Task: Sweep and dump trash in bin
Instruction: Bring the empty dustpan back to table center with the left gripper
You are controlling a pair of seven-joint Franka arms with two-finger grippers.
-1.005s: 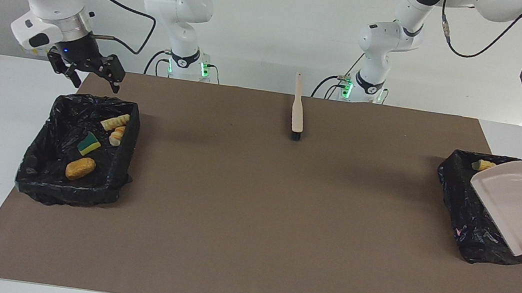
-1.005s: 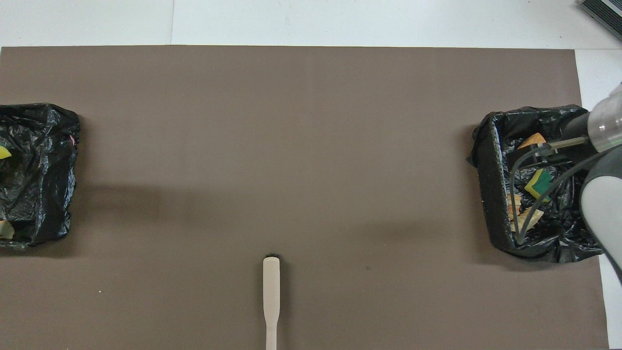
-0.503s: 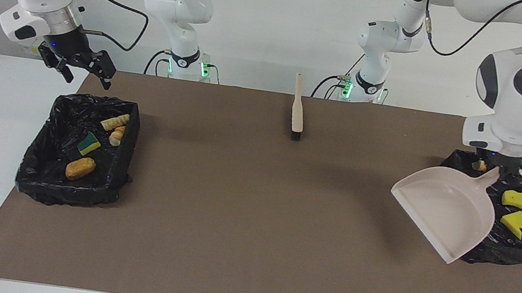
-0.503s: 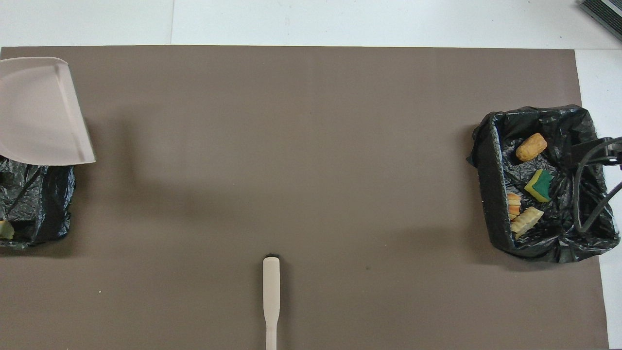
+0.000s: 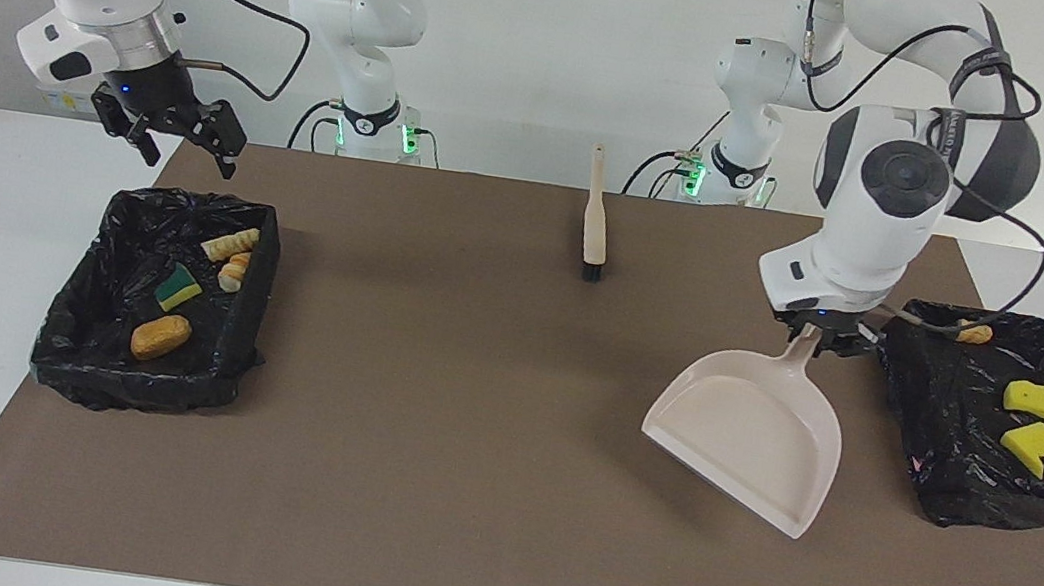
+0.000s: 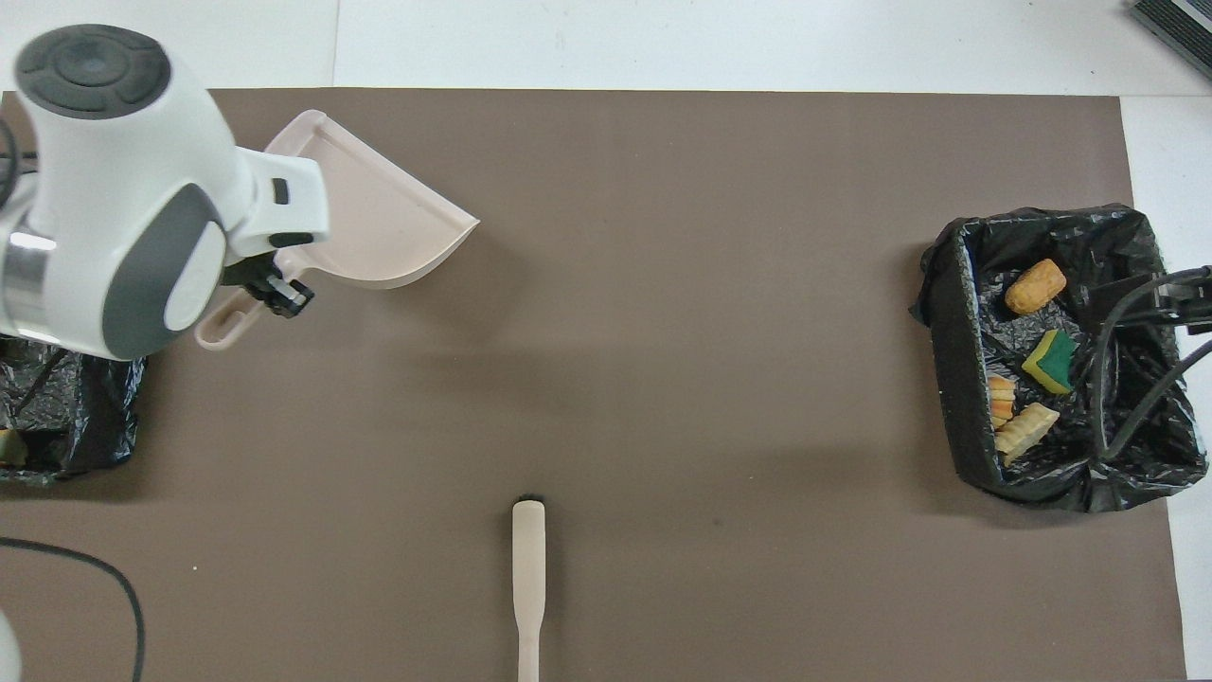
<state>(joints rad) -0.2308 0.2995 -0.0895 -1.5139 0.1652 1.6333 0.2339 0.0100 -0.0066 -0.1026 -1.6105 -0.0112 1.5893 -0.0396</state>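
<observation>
Trash lies in two black-lined bins at the two ends of the brown mat. In the bin [image 5: 163,296] at the right arm's end we count four pieces: a brown bread-like lump [image 5: 161,336], a green-backed yellow sponge [image 5: 178,288], an orange-striped piece [image 5: 233,273] and a pale ridged piece [image 5: 229,243]. The lump lies farthest from the robots, the ridged piece nearest. In the other bin [image 5: 938,469], at the left arm's end, we see two yellow sponge chunks [image 5: 1034,399] [image 5: 1035,444] side by side and a small tan scrap [image 5: 975,332] by the rim nearest the robots.

We see the left gripper [image 5: 819,334] clamped tight on the handle of the beige dustpan [image 5: 750,434], over the mat just beside that bin, toward the table's middle. The pan hangs tilted, its wide lip pointing away from the robots, and holds nothing. From overhead its handle [image 6: 227,322] pokes out under the wrist.

The right gripper [image 5: 167,135] hangs high over the first bin, its jaws spread wide and holding nothing; this arm waits.

The brush [image 5: 595,222] lies on the mat midway between the arms' bases, its bristles pointing away from the robots, well apart from both bins.

We make out lettering on the left arm's dark band, but it is too small to read.
</observation>
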